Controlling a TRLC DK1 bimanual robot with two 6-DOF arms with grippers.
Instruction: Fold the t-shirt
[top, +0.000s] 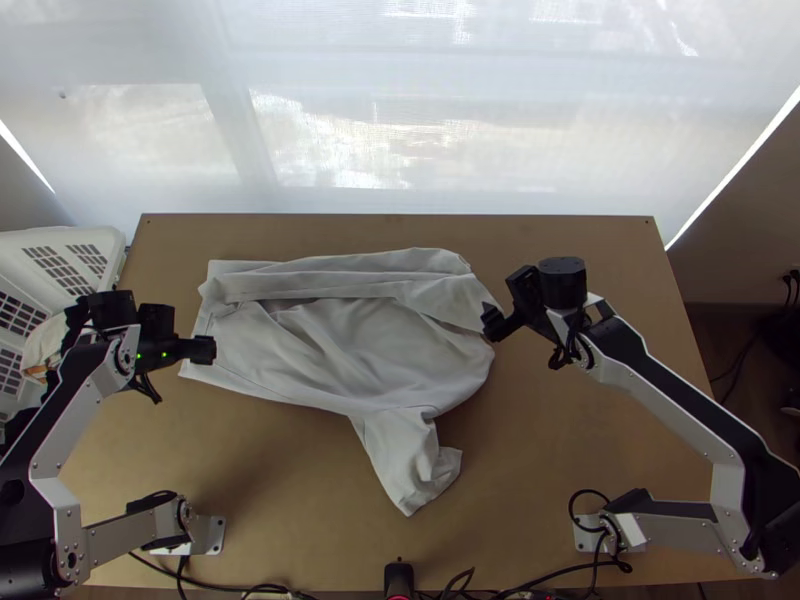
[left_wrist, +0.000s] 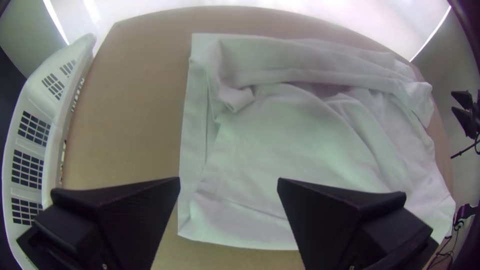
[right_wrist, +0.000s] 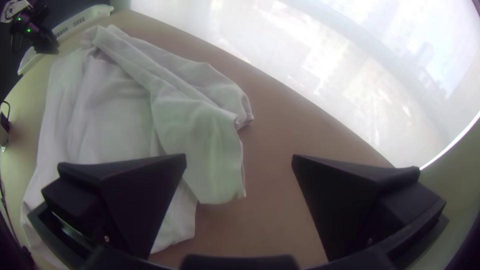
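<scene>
The light grey t-shirt (top: 350, 350) lies loosely spread, its far side folded over in a wrinkled strip and one sleeve (top: 400, 465) pointing to the near edge. My left gripper (top: 208, 350) is over the shirt's left edge; in the left wrist view the gripper (left_wrist: 229, 182) stands open above the cloth (left_wrist: 300, 145). My right gripper (top: 492, 322) is at the shirt's right end, by the folded-over part; in the right wrist view the gripper (right_wrist: 239, 160) is open with nothing held, the cloth (right_wrist: 200, 145) lying near one finger.
A white slotted basket (top: 60, 255) stands off the table's left edge. The wooden table (top: 590, 420) shows bare around the shirt. Cables (top: 540, 577) run along the near edge, beside a small black device (top: 398, 578). A pale curtain (top: 400, 120) hangs behind the far edge.
</scene>
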